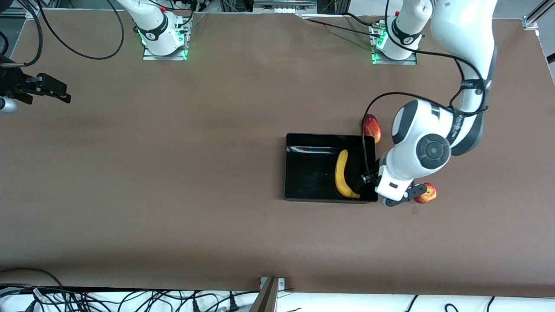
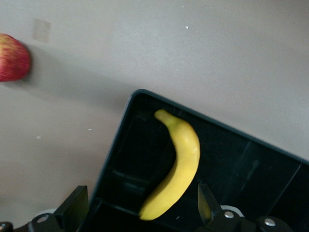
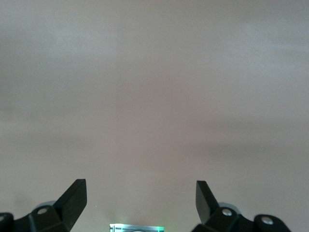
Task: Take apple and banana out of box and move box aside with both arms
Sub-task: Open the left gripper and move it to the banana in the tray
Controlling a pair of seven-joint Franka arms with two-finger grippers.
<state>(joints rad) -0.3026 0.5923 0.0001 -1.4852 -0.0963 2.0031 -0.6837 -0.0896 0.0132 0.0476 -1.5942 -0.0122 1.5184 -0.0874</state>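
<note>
The black box (image 1: 303, 173) stands on the brown table, with the yellow banana (image 1: 342, 175) lying inside along its wall toward the left arm's end. The red apple (image 1: 427, 193) rests on the table just outside that wall, near the box's corner closest to the front camera. My left gripper (image 1: 401, 197) hangs open over that corner beside the apple, holding nothing. In the left wrist view the left gripper (image 2: 143, 208) straddles the box wall (image 2: 116, 150), above the banana (image 2: 181, 164), with the apple (image 2: 13, 57) off to one side. My right gripper (image 3: 140, 198) waits open over bare table.
A red-yellow mango (image 1: 372, 128) lies against the box's corner farther from the front camera, toward the left arm's end. The right gripper (image 1: 56, 92) hovers at the right arm's end of the table. Both arm bases (image 1: 164, 39) stand along the table's edge farthest from the front camera.
</note>
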